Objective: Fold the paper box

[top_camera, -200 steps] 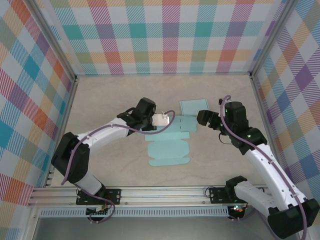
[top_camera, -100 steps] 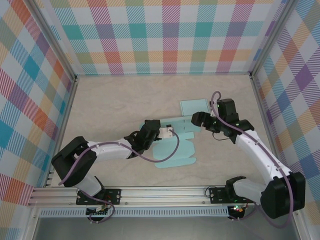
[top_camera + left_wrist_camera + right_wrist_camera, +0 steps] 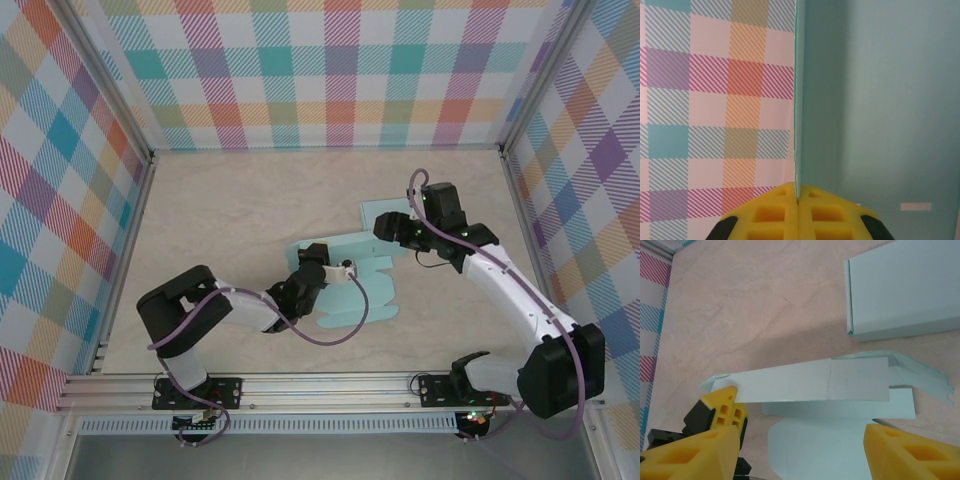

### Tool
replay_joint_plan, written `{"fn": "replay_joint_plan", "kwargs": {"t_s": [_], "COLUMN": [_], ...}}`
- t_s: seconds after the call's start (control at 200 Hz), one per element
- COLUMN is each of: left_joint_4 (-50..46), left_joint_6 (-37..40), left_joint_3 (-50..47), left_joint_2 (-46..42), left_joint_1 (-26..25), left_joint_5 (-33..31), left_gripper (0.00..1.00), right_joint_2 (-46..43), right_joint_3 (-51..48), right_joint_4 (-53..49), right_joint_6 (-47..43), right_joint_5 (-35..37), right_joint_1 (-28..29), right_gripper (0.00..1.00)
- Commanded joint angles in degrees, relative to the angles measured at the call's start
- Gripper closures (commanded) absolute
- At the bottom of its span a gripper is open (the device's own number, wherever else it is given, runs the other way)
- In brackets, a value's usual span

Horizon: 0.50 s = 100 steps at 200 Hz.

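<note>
The pale teal paper box (image 3: 358, 292) lies as a flat cut sheet on the table in the top view. Its far long flap (image 3: 810, 382) is raised off the sheet. My left gripper (image 3: 315, 266) is shut on that flap's left end; in the left wrist view the yellow fingertips (image 3: 780, 205) pinch the thin paper edge (image 3: 796, 125), with the teal panel (image 3: 880, 100) to the right. That same left gripper (image 3: 724, 407) appears in the right wrist view. My right gripper (image 3: 800, 460) hovers open above the sheet, one finger (image 3: 695, 455) on each side and touching nothing.
A second teal box (image 3: 386, 212), folded flat, lies just behind the sheet and under my right wrist; its pale body (image 3: 905, 295) fills the upper right of the right wrist view. Plaid walls (image 3: 330, 70) enclose the tan table (image 3: 230, 210).
My left gripper swung right and nearer, dragging the sheet and standing its far flap up. My right gripper moved left and back over the sheet, its jaws narrowing somewhat.
</note>
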Motion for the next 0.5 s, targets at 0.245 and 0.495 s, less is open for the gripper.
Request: {"fn": "replay_joint_plan", "kwargs": {"t_s": [0.245,0.495], "left_joint_4": [7.94,9.48], "left_joint_6": [4.07,4.08], "left_joint_3": [0.67,0.77], "left_joint_2": [3.09,3.81], "left_joint_1": [-2.17,-2.42], "left_joint_5": [-0.69,-1.06], "left_gripper": [1.0,1.0], "right_joint_2": [10.34,15.77], "right_joint_3": [4.28,4.06], "right_joint_4": [0.32,2.64], "right_joint_6": [-2.52,-0.94], "right_joint_5": [1.3,-3.98], "right_joint_1": [0.14,0.17], "right_gripper": [0.33,0.35]}}
